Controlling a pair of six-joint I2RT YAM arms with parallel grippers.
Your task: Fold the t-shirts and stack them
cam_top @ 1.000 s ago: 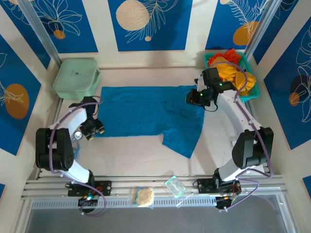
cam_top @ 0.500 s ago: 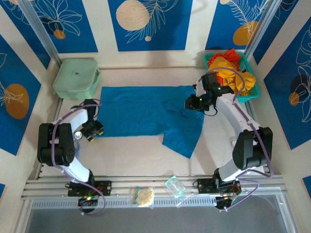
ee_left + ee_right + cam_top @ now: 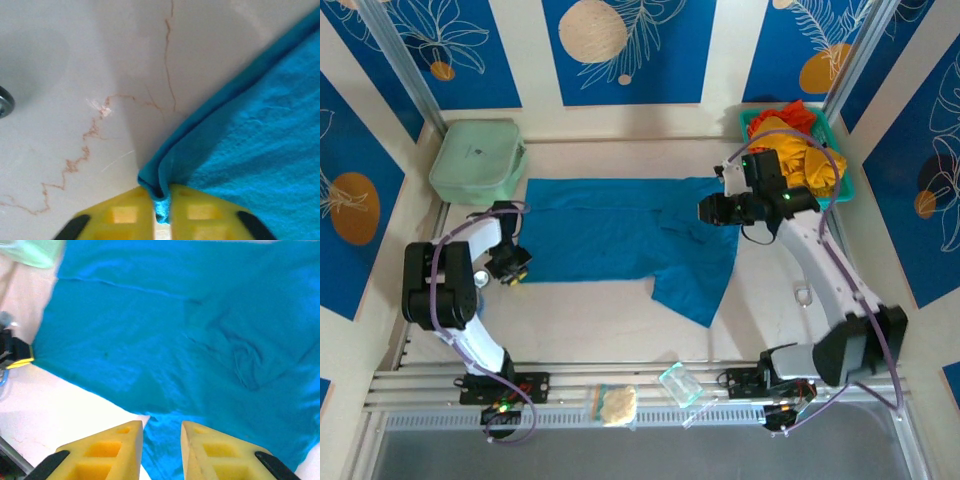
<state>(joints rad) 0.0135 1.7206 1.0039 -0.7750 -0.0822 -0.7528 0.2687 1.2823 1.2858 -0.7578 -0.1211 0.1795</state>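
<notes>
A deep teal-blue t-shirt (image 3: 610,235) lies spread flat across the middle of the table, its right part rumpled and hanging toward the front. My left gripper (image 3: 515,268) sits at the shirt's front left corner. In the left wrist view the left gripper (image 3: 161,210) is shut on a fold of that corner of the t-shirt (image 3: 260,125). My right gripper (image 3: 705,212) hovers over the shirt's right side. Seen from the right wrist, this gripper (image 3: 162,432) is open above the cloth (image 3: 175,340), holding nothing. Yellow-orange and red t-shirts (image 3: 798,148) are piled in the basket.
A teal mesh basket (image 3: 840,198) stands at the back right corner. At the back left sits a pale green zip case (image 3: 475,160), close to the shirt's far left edge. Two small plastic packets (image 3: 617,403) (image 3: 680,383) lie on the front rail.
The left gripper has closed on the shirt's front left corner. The right arm has swung its elbow outward, and its gripper has shifted slightly left over the shirt.
</notes>
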